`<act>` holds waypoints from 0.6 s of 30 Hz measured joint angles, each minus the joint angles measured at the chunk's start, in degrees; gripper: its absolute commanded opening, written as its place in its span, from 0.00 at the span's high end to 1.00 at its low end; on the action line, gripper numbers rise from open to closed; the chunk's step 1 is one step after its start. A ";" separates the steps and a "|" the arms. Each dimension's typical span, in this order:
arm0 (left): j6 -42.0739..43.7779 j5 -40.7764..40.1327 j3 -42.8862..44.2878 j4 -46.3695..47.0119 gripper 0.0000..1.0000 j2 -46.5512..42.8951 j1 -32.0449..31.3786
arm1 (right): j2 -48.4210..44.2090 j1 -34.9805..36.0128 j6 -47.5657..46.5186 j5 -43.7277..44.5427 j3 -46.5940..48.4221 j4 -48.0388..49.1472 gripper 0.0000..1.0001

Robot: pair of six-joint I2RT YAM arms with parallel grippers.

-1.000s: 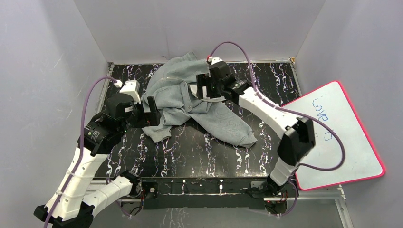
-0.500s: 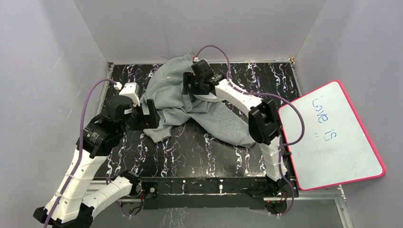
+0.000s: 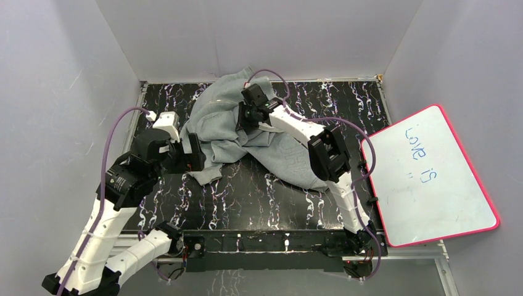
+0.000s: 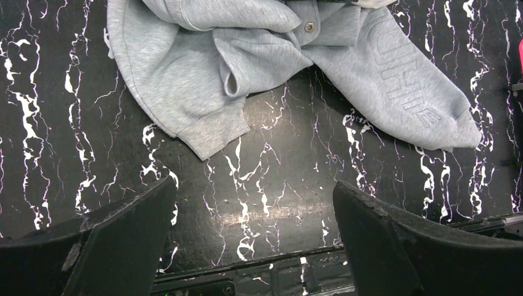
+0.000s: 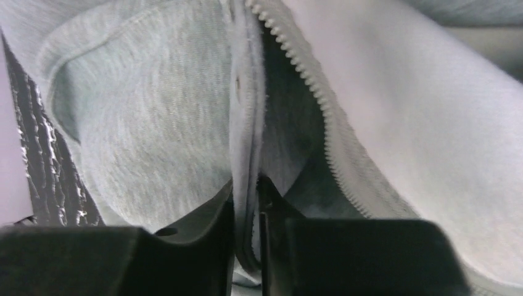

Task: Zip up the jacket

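**Now the right tool [image 5: 247, 192] pinches the jacket [image 3: 219, 123] by its zip edge while the left tool [image 4: 253, 185] stands spread**

Underneath everything lies the black table [image 3: 259, 191] with its white marble-like veining. A pink-rimmed whiteboard [image 3: 432, 179] leans at its right side, with blue handwriting on it.

The light grey jacket lies crumpled on the far half of the table, left of centre. Its upper part is bunched against the back wall. One long sleeve [image 4: 401, 86] runs out toward the right and near side and bears raised lettering [image 4: 410, 83]. A shorter fold ends in a ribbed cuff [image 4: 213, 132] that points toward the left arm.

The right arm reaches across that long sleeve to the middle of the heap. Its fingers are pressed close together on a thin strip of the jacket's front edge, which stands upright between them. Just right of that strip runs a row of zip teeth [image 5: 308, 80], curving along the opposite edge. The two edges lie apart, so the zip is open here.

The left tool hovers high up at the jacket's left edge, just left and far of the cuff. Its two fingers are set wide apart, with nothing between them and no cloth touching them.

A small metal snap [image 4: 309, 26] shows on a flap near the middle of the jacket.
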 measured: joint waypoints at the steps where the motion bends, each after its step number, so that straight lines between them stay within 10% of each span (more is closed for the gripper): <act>1: 0.00 0.00 -0.15 -0.07 0.02 0.00 0.00 | -0.02 0.09 -0.11 -0.28 0.00 0.13 0.94; 18: 0.00 0.07 -0.33 0.52 0.02 1.73 0.00 | -18.10 0.17 -8.41 -0.61 -15.17 0.44 1.00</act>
